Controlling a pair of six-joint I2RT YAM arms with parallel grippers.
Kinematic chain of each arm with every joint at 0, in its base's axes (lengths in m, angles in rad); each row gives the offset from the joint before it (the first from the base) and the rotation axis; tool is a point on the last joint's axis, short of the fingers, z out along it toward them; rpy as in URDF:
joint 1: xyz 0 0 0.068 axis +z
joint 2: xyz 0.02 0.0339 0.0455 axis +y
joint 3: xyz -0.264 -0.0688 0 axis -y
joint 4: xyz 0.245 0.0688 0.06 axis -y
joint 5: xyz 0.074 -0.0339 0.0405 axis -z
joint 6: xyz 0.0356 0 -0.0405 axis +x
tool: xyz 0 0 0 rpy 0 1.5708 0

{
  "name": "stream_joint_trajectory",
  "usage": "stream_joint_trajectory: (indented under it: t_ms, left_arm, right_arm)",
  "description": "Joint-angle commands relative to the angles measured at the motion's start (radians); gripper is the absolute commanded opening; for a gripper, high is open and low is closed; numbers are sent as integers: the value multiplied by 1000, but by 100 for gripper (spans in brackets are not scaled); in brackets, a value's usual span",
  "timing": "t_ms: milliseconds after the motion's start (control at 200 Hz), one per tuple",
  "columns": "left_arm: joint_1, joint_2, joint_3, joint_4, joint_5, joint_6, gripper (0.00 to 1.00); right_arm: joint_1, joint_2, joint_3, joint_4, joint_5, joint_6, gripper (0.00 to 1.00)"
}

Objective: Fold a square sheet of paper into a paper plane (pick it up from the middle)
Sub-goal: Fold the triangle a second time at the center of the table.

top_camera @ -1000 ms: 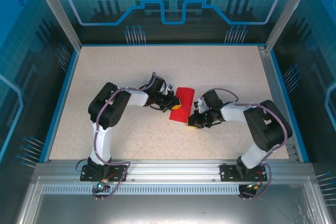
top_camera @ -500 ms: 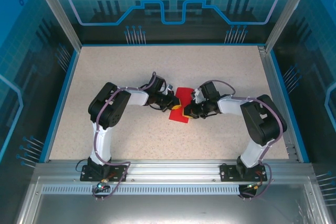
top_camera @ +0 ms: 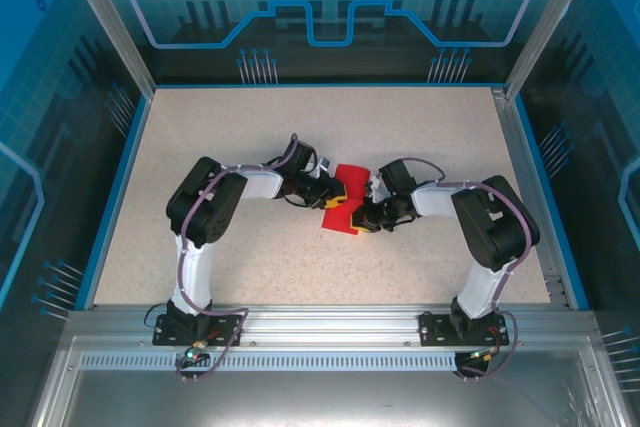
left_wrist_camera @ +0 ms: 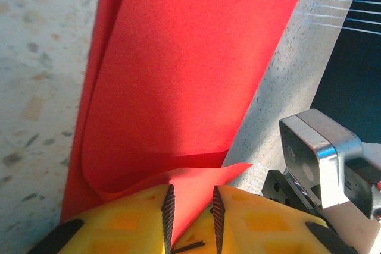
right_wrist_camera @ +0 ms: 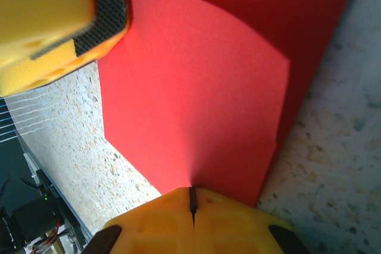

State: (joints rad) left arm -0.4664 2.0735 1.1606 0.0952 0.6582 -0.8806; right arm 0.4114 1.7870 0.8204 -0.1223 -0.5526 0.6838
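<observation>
Desk (top_camera: 250,137): pale and speckled, with a blue rim.
Right arm (top_camera: 490,232): it has swung in toward the middle since a second ago, and its elbow now sits further left.
Left arm (top_camera: 205,212): bent the same way as a second ago, reaching in from the left.
Square sheet of paper (top_camera: 350,185): bright red and folded over on itself. It lies in the middle of the desk between the two grippers, in the same spot as before.
Left gripper (top_camera: 337,196): at the left edge of the paper, where it was a second ago. Its jaws are a little apart, and a curled edge of the paper sits in the gap.
Right gripper (top_camera: 362,223): a second ago it was just beside the paper, on the right. Now it is over the near right corner. Its jaws are together, and the tips touch the paper's edge. I cannot tell if any paper is pinched.
Pads (left_wrist_camera: 168,212): black and ribbed, on yellow fingers.
Top view: the paper looks flat, and the jaw gaps are too small to tell.
Left wrist view: up close, the top layer bulges up off the bottom one.
Right wrist view: a lighter flap lies over a darker layer, and a yellow finger of the left gripper sits at the far corner.
</observation>
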Motion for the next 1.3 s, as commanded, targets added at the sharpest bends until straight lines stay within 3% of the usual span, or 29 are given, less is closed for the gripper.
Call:
stream_joint_trajectory:
  t_ms: [0, 310, 480, 780, 1295]
  left_arm:
    - [6, -46, 1, -36, 5, 22, 26]
    - [-32, -3, 16, 11, 50, 4, 19]
    - [-29, 23, 6, -23, -10, 19, 18]
    - [45, 66, -7, -56, -80, 16, 9]
    - [121, 64, 151, -223, -115, 117, 9]
  right_arm:
    - [-2, 36, -11, -114, 91, -6, 4]
    - [-2, 35, 1, -145, 116, -12, 3]
    - [-2, 36, 3, -155, 126, -15, 1]
    - [-2, 31, 26, -184, 132, -27, 0]
    - [5, 43, 53, -209, 110, -56, 0]
